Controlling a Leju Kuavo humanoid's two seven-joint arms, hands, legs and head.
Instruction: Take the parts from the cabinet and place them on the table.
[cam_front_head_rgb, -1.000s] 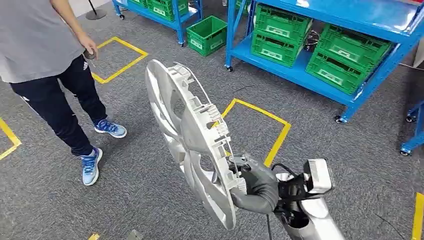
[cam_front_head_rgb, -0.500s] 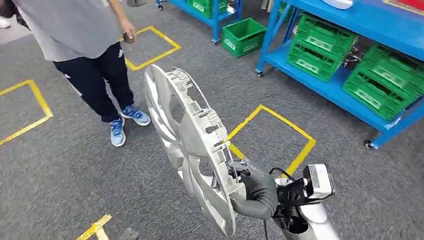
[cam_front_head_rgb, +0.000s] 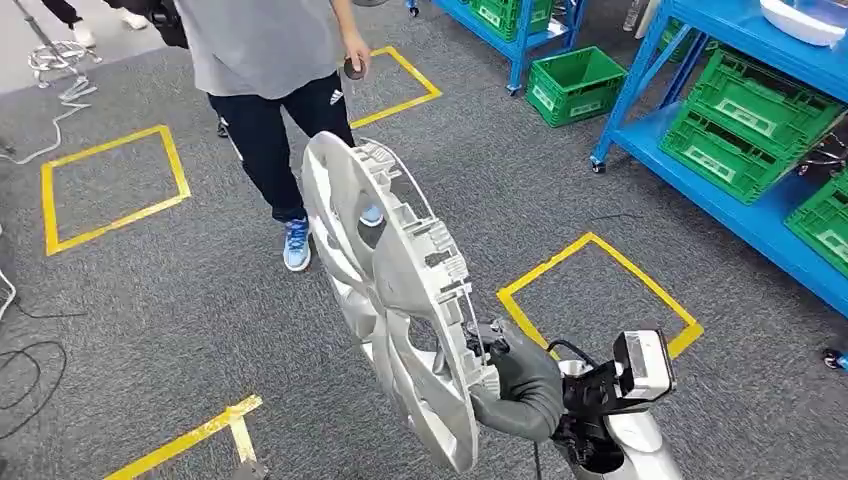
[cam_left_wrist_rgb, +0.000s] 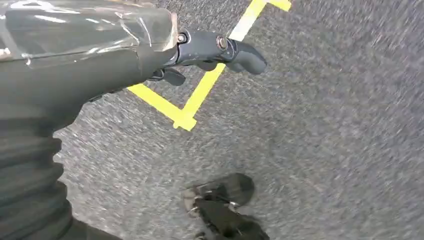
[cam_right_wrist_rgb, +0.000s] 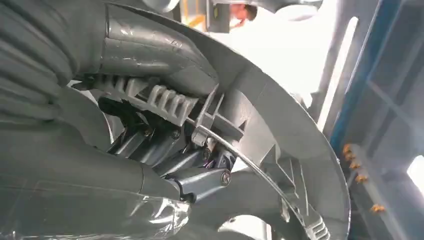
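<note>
Grey carpet (cam_front_head_rgb: 150, 330) runs across the room, marked out with yellow tape squares (cam_front_head_rgb: 598, 290), and along the far right side stand blue shelving racks (cam_front_head_rgb: 740, 205) loaded with green crates (cam_front_head_rgb: 745, 120); one more green crate (cam_front_head_rgb: 575, 85) sits on the carpet beside a rack. A person in a grey shirt, dark trousers and blue shoes (cam_front_head_rgb: 265, 90) stands on the carpet just behind the robot's load, with something small and dark in one hand. The right robot hand (cam_front_head_rgb: 520, 390) grips a silver wheel cover (cam_front_head_rgb: 395, 290) by its lower rim, holding it up on edge and tilted, its ribbed back with clips and a wire ring turned to the right and its spoked face turned to the left. From the right wrist, the grey thumb (cam_right_wrist_rgb: 150, 55) presses on the inside of the wheel cover (cam_right_wrist_rgb: 280, 130) rim while darker fingers (cam_right_wrist_rgb: 200, 180) wrap the other side. The left robot hand (cam_left_wrist_rgb: 200, 55) hangs low over the carpet (cam_left_wrist_rgb: 325, 125) near a yellow tape corner (cam_left_wrist_rgb: 185, 117), holding nothing, its dark fingers loosely apart. Black cables (cam_front_head_rgb: 30, 360) trail over the carpet at the left edge
</note>
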